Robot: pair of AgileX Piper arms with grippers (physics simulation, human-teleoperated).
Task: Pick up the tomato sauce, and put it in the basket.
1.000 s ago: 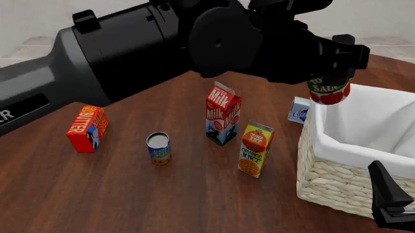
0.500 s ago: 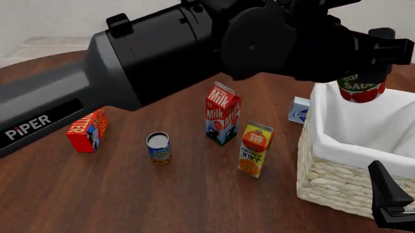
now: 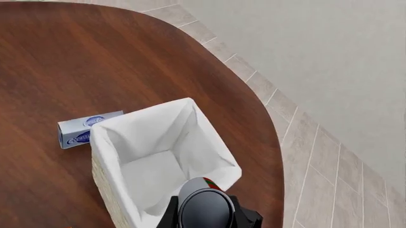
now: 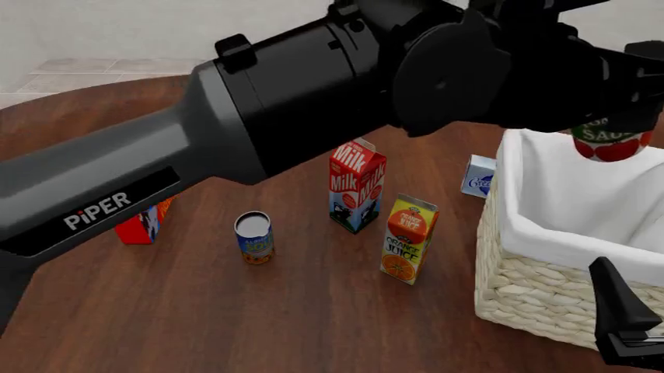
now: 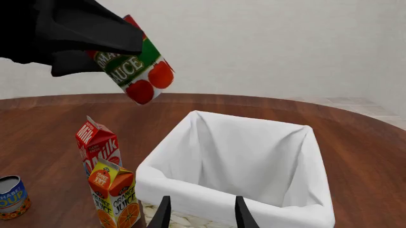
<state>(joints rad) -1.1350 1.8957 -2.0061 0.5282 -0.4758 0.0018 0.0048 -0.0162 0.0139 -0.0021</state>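
The left hand (image 5: 95, 50) grips the tomato sauce (image 4: 611, 141), tilted in the air above the basket (image 4: 539, 287); the right hand (image 5: 199, 213) hangs near the basket's rim, fingers parted narrowly and empty.

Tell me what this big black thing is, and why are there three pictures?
It's a robot with two arms, drawn by a computer. One picture looks over the table from behind the arms. The other two come from cameras on each arm's wrist. The left pincer holds a red sauce can in the air above the white-lined basket. The right pincer waits open near the basket. On the table stand a milk carton, a juice carton, a soup can, a butter box and a small blue box.
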